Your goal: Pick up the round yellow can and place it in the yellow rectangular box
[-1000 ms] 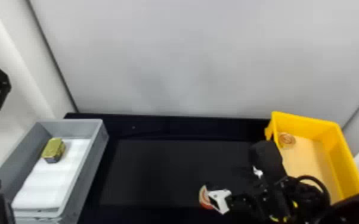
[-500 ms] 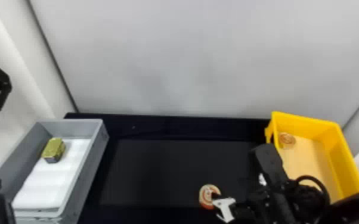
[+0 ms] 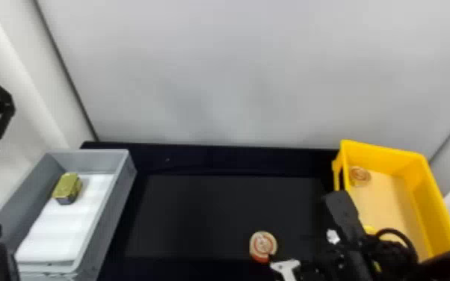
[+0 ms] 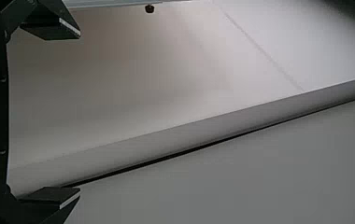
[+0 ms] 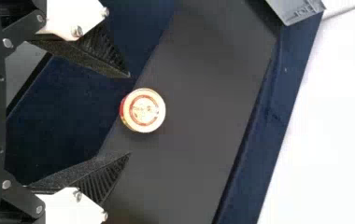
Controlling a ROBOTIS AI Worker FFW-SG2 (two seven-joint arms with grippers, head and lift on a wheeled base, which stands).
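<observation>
In the head view, the right gripper (image 3: 286, 267) is low at centre right, close beside the round can (image 3: 263, 246) on the dark table. The right wrist view has the right gripper (image 5: 130, 115) open, its fingers apart, with the can (image 5: 144, 110) just beyond the fingertips and roughly between their lines. The can's lid is cream with a red ring. At the right stands the yellow rectangular box (image 3: 434, 198), holding a round item (image 3: 359, 175). My left gripper (image 3: 2, 106) is parked at the far left; in the left wrist view this left gripper (image 4: 80, 114) is open and holds nothing.
A grey bin (image 3: 117, 201) stands at the left with a white liner and a yellow-green block (image 3: 67, 188) in it. A pale wall (image 3: 220, 74) rises behind the table (image 3: 205, 213). The right arm crosses in front of the yellow box's near left part.
My right gripper has shifted toward the lower right in the head view, uncovering more of the can. The left arm has kept still.
</observation>
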